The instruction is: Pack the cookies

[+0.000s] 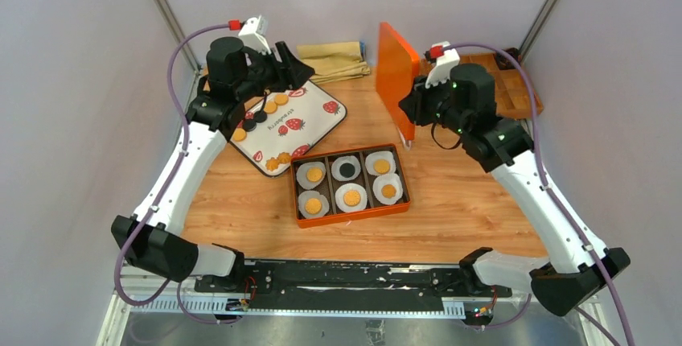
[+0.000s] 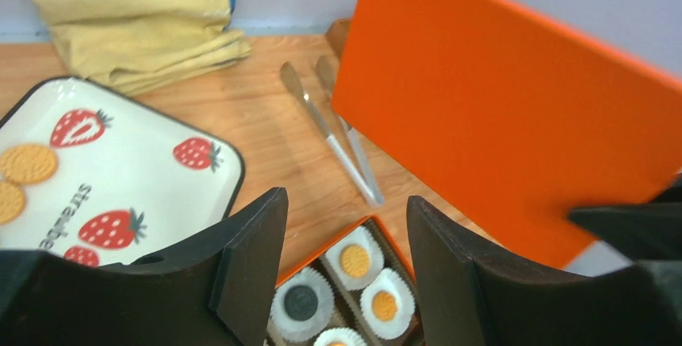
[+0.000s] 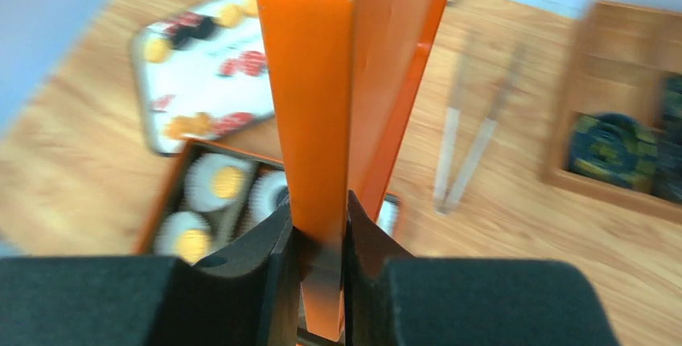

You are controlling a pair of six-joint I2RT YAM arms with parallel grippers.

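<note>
**Cookies**: six are sitting one apiece in white cups inside the box. Five are orange; a black one is lying in the far middle compartment. More are lying on the plate, at 10 o'clock from the box: a row of orange and black ones along its far-left edge, and scalloped orange ones at its near corner.

**Right gripper**: is pinching one edge of the orange lid and holding it upright at 1 o'clock from the box.

**Left gripper**: is hovering over the plate's far side, jaws standing wide with nothing between them.

**Tongs**: are lying on the table at 1 o'clock from the box, beside the lid.

**Cloth**: yellow and folded, is lying at the table's far edge, at 12 o'clock.

**Wooden tray**: is sitting at 2 o'clock from the box.
</note>
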